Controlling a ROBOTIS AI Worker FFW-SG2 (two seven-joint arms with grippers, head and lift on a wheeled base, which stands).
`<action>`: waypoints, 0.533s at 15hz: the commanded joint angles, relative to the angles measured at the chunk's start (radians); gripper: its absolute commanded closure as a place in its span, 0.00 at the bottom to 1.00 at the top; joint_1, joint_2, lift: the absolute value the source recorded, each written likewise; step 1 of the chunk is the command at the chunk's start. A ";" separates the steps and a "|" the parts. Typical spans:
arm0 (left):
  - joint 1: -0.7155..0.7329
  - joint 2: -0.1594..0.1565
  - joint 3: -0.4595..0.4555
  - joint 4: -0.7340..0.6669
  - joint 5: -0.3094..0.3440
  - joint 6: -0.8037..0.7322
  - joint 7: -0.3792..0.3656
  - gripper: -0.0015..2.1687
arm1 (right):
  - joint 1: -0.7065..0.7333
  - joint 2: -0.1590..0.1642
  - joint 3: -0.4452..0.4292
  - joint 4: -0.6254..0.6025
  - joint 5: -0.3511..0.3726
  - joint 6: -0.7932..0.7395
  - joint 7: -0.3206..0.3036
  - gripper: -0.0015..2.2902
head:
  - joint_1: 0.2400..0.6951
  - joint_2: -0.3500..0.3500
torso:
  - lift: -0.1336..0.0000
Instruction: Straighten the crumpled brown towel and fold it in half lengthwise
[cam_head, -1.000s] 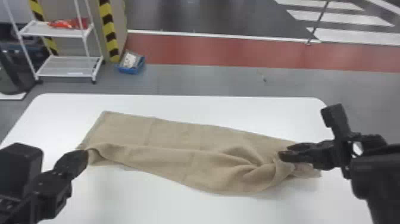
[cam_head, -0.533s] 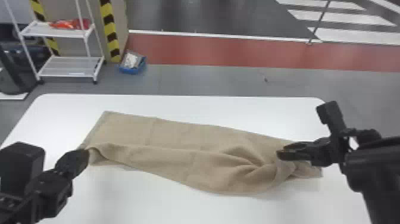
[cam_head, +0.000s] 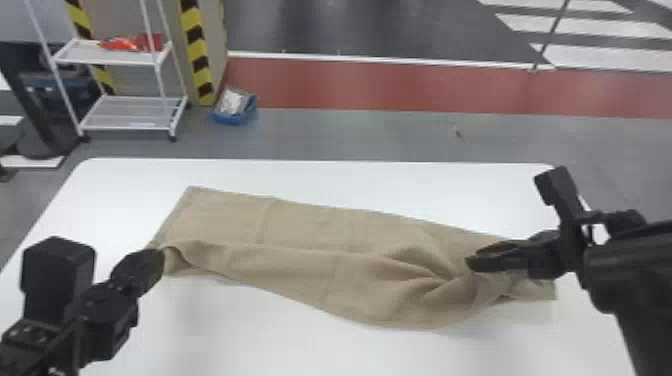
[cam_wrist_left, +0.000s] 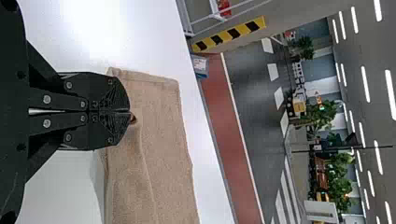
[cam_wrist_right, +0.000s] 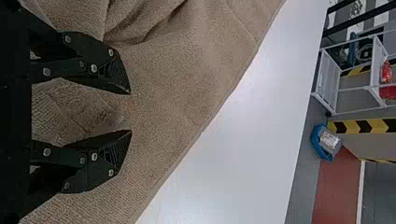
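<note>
The brown towel (cam_head: 300, 245) lies across the table as a long strip, its near edge turned over and its right part bunched in folds. At its near left corner is my left gripper (cam_head: 159, 260); in the left wrist view the left gripper (cam_wrist_left: 130, 112) is shut on a pinch of the towel (cam_wrist_left: 159, 140). Over the bunched right part is my right gripper (cam_head: 470, 262). The right wrist view has the right gripper (cam_wrist_right: 130, 112) open, with towel cloth (cam_wrist_right: 177, 84) beneath and between its fingers and nothing visibly pinched.
The white table (cam_head: 240, 325) has bare surface in front of the towel and a strip behind it. Beyond the table, a white shelf rack (cam_head: 130, 112) and a blue bin (cam_head: 234, 107) stand on the floor.
My right gripper has shifted slightly left at the towel's right part. The left gripper and the towel look nearly unchanged.
</note>
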 joint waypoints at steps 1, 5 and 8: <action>-0.003 -0.001 -0.005 0.003 -0.003 0.000 0.000 0.65 | 0.002 -0.010 0.000 0.000 0.002 0.006 0.013 0.31 | 1.00 0.38 | 0.07; -0.005 -0.001 -0.005 0.004 -0.005 0.000 0.000 0.65 | 0.004 -0.025 0.000 0.019 0.008 0.006 0.017 0.31 | 1.00 0.36 | 0.07; -0.005 -0.001 -0.005 0.003 -0.005 0.000 0.000 0.65 | 0.002 -0.028 0.000 0.029 0.014 0.006 0.017 0.31 | 1.00 0.35 | 0.07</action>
